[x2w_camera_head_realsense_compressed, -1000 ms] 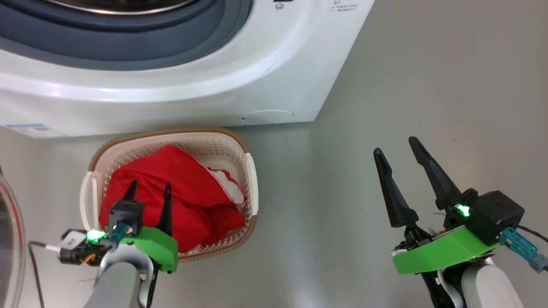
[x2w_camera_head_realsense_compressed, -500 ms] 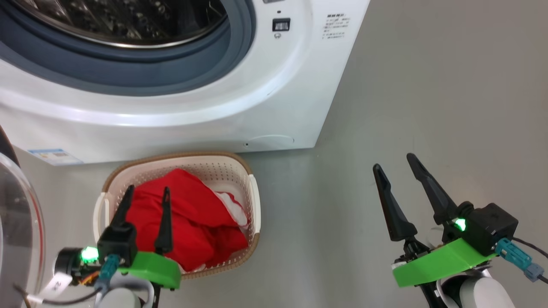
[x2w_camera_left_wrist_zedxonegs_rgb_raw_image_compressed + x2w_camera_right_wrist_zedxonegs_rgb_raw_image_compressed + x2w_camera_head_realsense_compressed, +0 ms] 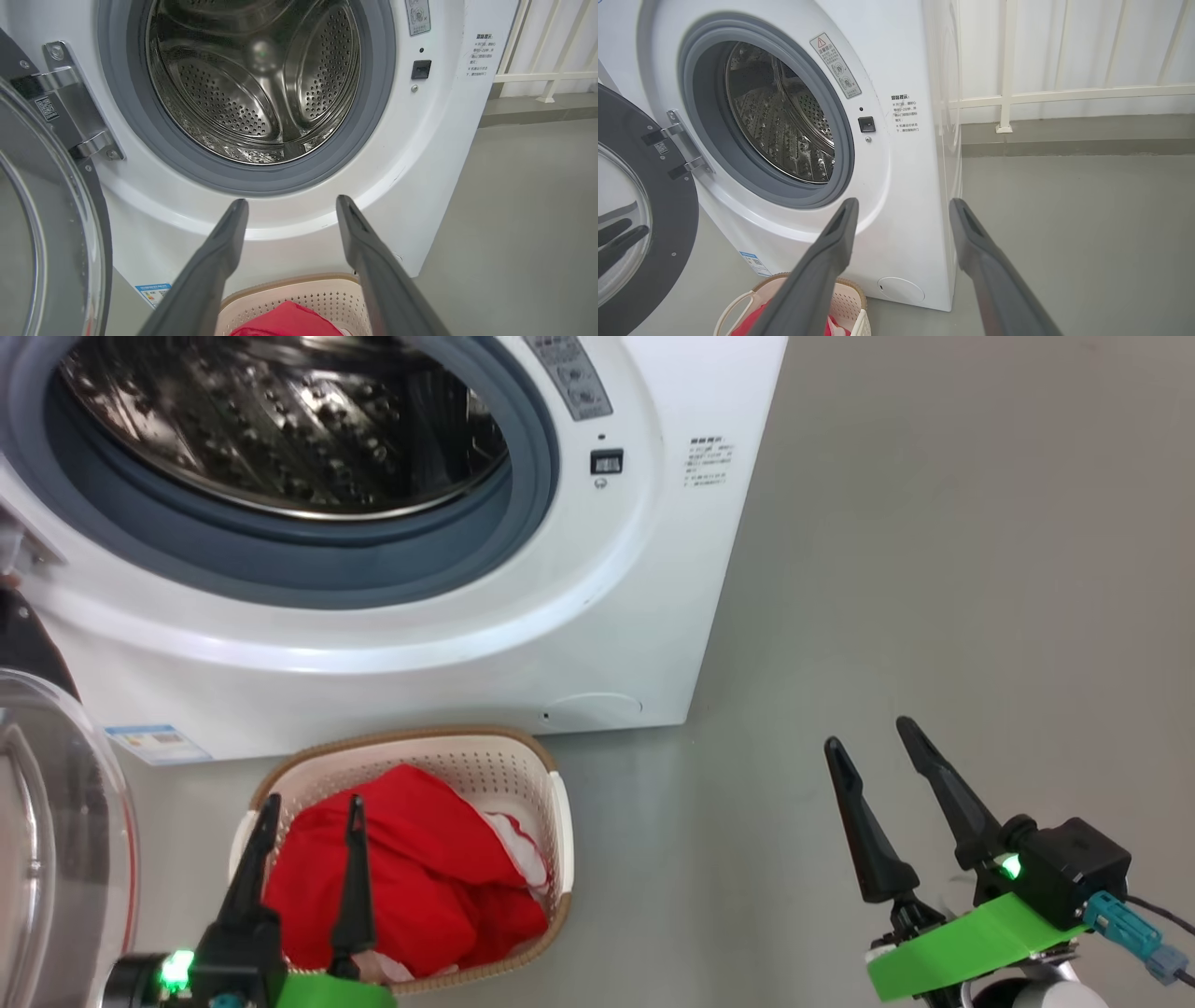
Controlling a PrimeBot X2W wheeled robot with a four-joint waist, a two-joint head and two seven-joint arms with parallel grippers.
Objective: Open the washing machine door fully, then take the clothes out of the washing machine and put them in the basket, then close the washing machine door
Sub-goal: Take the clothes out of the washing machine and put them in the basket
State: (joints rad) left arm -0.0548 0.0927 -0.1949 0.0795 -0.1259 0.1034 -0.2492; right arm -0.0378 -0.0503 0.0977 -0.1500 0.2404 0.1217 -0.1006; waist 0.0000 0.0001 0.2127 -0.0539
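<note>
View tilted up, drum (image 3: pixel 280 439) revealed (clothes (image 3: pixel 411 887) in basket (image 3: pixel 392 739))

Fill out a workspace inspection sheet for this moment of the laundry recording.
Surface: grey floor, bare apart from the job's things.
Job's things: white front-loading washing machine; round black-rimmed glass door swung open; steel drum looks empty; red fabric clothes lie in cream perforated plastic basket before the machine.
Clutter: nothing seen.
Grippers: left gripper over the basket, jaws open; right gripper over bare floor, jaws open.
Cables: dark cable with teal plug at right wrist.
Surroundings: white railing beyond the machine.
</note>
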